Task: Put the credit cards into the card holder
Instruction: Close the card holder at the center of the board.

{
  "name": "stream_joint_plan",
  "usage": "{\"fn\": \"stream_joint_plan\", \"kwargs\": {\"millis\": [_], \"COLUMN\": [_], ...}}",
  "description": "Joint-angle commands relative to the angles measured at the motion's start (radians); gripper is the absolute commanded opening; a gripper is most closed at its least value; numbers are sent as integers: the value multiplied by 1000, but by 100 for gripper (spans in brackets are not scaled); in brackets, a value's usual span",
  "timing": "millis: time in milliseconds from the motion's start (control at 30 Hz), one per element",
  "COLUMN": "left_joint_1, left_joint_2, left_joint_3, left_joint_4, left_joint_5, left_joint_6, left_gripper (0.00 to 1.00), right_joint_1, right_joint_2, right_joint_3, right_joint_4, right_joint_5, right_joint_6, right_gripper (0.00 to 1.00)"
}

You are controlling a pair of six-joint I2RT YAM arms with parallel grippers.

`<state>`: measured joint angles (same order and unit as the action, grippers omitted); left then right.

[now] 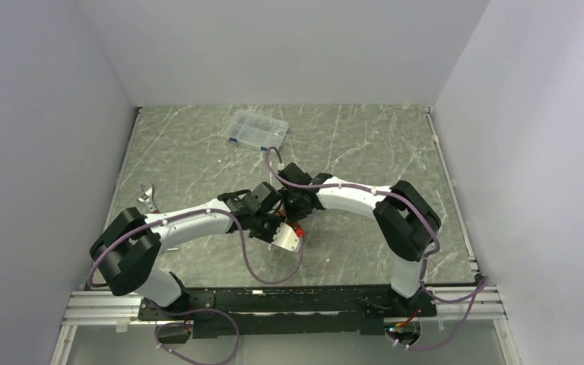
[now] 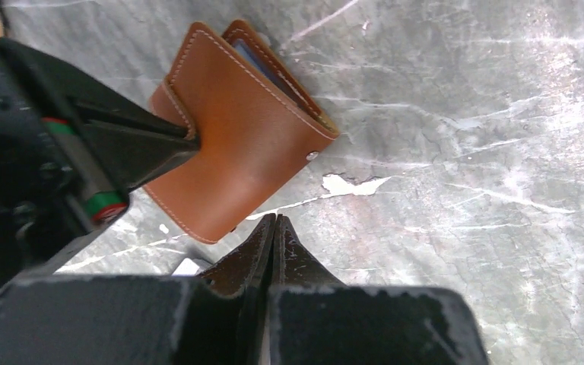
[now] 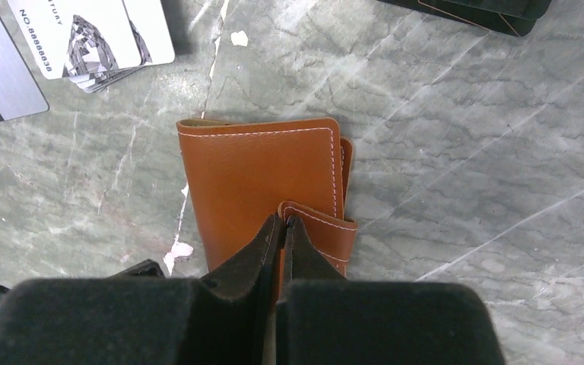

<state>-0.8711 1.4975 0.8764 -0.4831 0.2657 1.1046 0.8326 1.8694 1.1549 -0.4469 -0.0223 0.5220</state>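
Left pincer: fingers pressed together with nothing seen between them, tips just beside the near edge of the card holder.
Right pincer: fingers together, clamped on the snap strap at the holder's side (the left wrist view showed the same pinch).
Card holder: brown leather with pale stitching, folded over, lay flat on the bench between the two pincers.
Credit cards: silver-grey ones in a loose pile, one showing a dark stripe, lay on the bench near the holder but apart from it.
Clear compartment box: sat toward the far edge, well apart from both arms.
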Motion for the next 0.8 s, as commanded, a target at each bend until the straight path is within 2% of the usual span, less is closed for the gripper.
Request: {"fn": "stream_joint_plan", "kwargs": {"millis": [0,167,233,367,500,633,667,700,733,767], "left_joint_1": [19,73,102,169,248,330,347,363,375,386], "left_joint_2": [-42,-72,-91,-146,-202,-264,-279,-292,-302,-310], "left_joint_3": [59,87,86,71,55,55,59,64,70,76], "left_joint_4": [-46,-86,-99,-106,-117,-138,-143,-148,-153,-158], "left_joint_5": [60,85,93,96,102,116,122,126,128,125], "left_joint_6": [-28,-81,-107,-174,-243,-286,-297,-308,-316,-325], "left_gripper": [5,10,14,18,31,44,51,66,95,99], "right_joint_1": [54,57,56,51,49,46,43,41,38,35], "right_joint_2": [263,229,185,103,36,-68,-96,-126,-157,-187], "right_joint_3": [-200,-246,-260,-235,-193,-156,-139,-118,-97,-72], "right_joint_4": [-37,-17,-5,-11,-28,-51,-64,-82,-95,-107], "right_joint_5": [59,62,52,57,70,94,107,118,132,148], "right_joint_6": [38,80,92,110,123,123,123,120,116,110], "right_gripper": [0,1,13,25,35,37,37,39,41,50]}}
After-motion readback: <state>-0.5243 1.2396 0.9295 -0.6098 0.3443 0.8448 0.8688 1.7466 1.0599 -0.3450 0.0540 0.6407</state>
